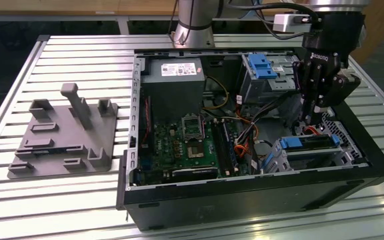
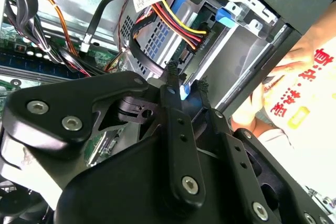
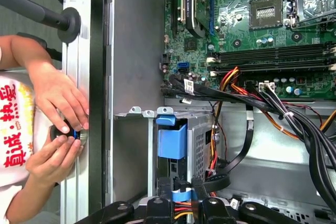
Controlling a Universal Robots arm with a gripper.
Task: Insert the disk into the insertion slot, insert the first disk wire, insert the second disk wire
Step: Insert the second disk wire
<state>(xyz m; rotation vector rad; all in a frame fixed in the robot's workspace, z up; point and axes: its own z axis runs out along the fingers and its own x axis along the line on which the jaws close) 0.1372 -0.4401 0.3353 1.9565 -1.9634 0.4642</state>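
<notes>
Two black fingertips of the gripper (image 2: 186, 81) are closed on a small blue connector (image 2: 183, 93), held right at the wired end of the insertion slot (image 3: 198, 129), the perforated silver cage in a corner of the computer case (image 1: 245, 200). The disk (image 3: 172, 141) sits inside that cage, its blue carrier showing in the first wrist view. By the look of it, a disk wire is being plugged in. Doing that well means holding the connector square to its port, pressing straight in without twisting, and staying clear of the red, yellow and orange power wires (image 2: 178, 22) crowding the same spot. The port is hidden behind fingertips and cables, so whether the plug is seated cannot be told, nor which of the two wires this is. A person's hands (image 3: 58, 114) are at the case's outer wall, holding something too small to make out.
</notes>
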